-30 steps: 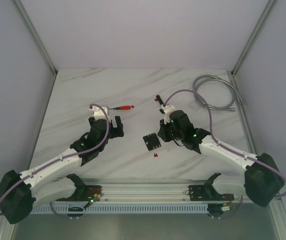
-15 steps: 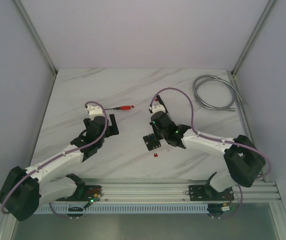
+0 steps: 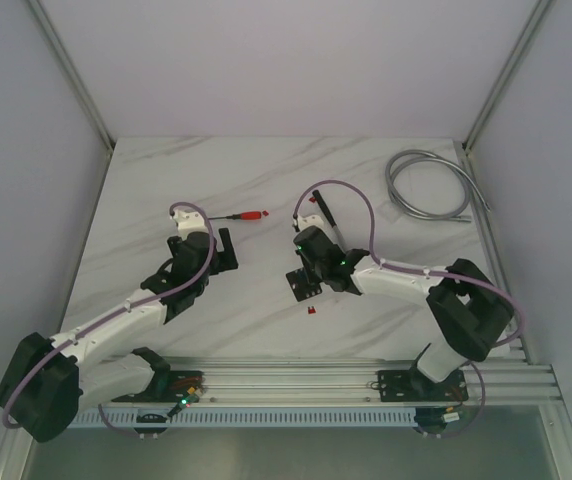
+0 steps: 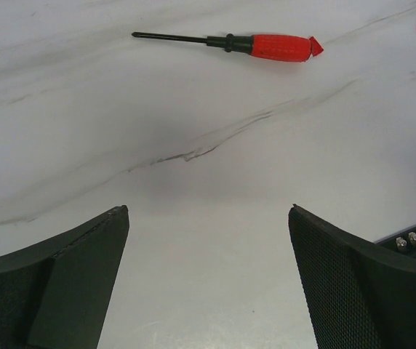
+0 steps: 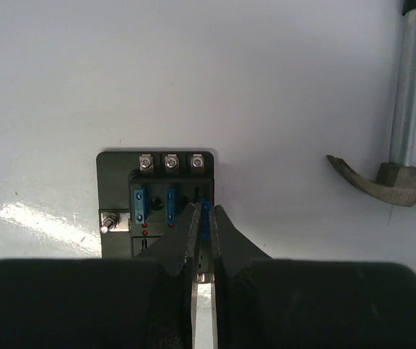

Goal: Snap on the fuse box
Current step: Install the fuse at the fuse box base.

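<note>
Fuse box (image 5: 157, 203) lies flat on the marble table (image 3: 146, 190), toward the near half, well in from every edge.

- Right gripper (image 5: 202, 211): jaws pinched narrow, tips down on the box's right-hand fuse row. A blue sliver shows between the tips; cannot tell if it is gripped.
- Left gripper (image 4: 208, 211): jaws spread wide, nothing between them, hanging left of the fuse box over bare marble.
- Red-handled screwdriver (image 4: 273, 47): beyond and left of the fuse box.
- Hammer (image 5: 393, 178): near the box's right side, apart from it.
- Loose red fuse (image 3: 311, 312): just nearer than the box.
- Grey coiled cable (image 3: 426, 190): far right of the box, at the table edge.
- Open surface left of and beyond the box.
</note>
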### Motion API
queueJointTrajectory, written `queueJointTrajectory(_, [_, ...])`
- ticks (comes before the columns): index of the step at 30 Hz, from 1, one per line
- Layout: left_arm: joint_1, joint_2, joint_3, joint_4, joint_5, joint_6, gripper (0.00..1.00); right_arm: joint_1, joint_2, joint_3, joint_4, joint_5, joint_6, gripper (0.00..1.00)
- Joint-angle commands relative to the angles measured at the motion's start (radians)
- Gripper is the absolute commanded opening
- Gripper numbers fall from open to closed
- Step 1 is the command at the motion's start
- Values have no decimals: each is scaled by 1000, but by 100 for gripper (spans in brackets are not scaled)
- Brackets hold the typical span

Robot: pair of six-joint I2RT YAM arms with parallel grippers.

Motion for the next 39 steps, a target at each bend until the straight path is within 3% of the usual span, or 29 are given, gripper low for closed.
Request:
queueJointTrajectory(1, [8,-2,-9,-11,11,-9,100,10,22,34,7,21,8,0])
queueJointTrajectory(39, [14,-3,-9,-8,28,-14,100,16,42,8,32,35,6,3])
